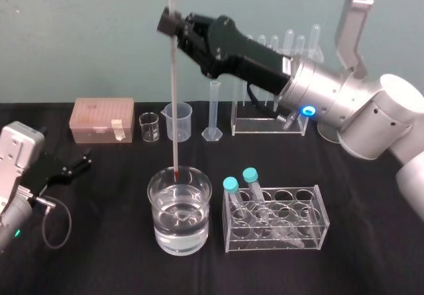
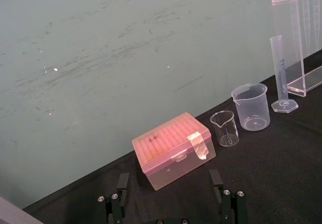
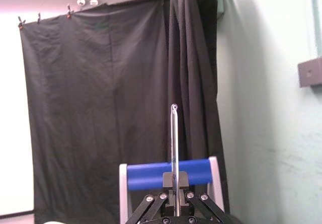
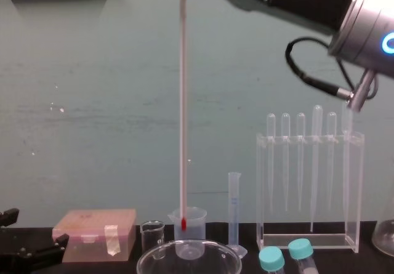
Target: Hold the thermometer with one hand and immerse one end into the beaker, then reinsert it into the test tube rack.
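The table is covered with a black cloth (image 1: pixel 99 255), and behind it stands a pale green wall (image 4: pixel 92 101). In the right wrist view, a black curtain (image 3: pixel 100 108) hangs in the room.

The right gripper (image 1: pixel 173 27) is high above the table and its two black fingers are closed on the upper part of the thermometer (image 1: pixel 174 96). The thermometer stands upright, with its long axis vertical. Its red end points straight down at the beaker (image 1: pixel 159 209), which has water inside. From the chest view the red end hangs a little above the rim of the beaker, so it is not touching the water.

The dropper rack (image 1: pixel 262 126) stands at the back of the table, near the wall, behind the right arm.

The left gripper (image 1: pixel 83 160) rests low at the left side of the table with its fingers apart, near a pink box (image 1: pixel 103 119).
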Tool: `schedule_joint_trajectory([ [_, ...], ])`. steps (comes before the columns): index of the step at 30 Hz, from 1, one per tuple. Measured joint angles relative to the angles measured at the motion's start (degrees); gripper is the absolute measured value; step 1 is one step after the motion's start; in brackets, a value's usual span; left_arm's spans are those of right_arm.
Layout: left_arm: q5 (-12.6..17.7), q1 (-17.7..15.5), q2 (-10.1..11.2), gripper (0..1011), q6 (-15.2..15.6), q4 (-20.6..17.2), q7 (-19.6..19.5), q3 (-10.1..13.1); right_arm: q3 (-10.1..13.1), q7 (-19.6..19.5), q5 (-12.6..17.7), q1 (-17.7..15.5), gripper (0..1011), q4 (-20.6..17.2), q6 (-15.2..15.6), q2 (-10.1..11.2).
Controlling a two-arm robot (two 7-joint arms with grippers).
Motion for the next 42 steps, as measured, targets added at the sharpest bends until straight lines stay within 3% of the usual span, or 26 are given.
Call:
schedule_joint_trajectory([
  [4, 0.00, 0.00, 0.00, 1008, 0.00, 0.00, 0.00, 0.00, -1.83, 1.28, -0.91, 0.14, 57, 2.03, -1.46, -0.20],
  [7, 0.00, 0.00, 0.00, 1008, 0.00, 0.00, 0.00, -0.01, -3.29, 2.62, -2.57, 0.13, 57, 4.34, -4.22, -0.52],
  [12, 0.00, 0.00, 0.00, 1008, 0.00, 0.00, 0.00, 0.00, -4.33, 3.97, -3.97, -0.31, 57, 7.40, -6.91, -1.41],
  [29, 0.00, 0.00, 0.00, 1008, 0.00, 0.00, 0.00, 0.00, -5.42, 4.69, -7.66, -1.51, 57, 13.15, -9.35, -3.32],
  [42, 0.00, 0.00, 0.00, 1008, 0.00, 0.00, 0.00, 0.00, -4.68, 4.34, -8.38, -2.44, 57, 13.69, -9.06, -3.76],
])
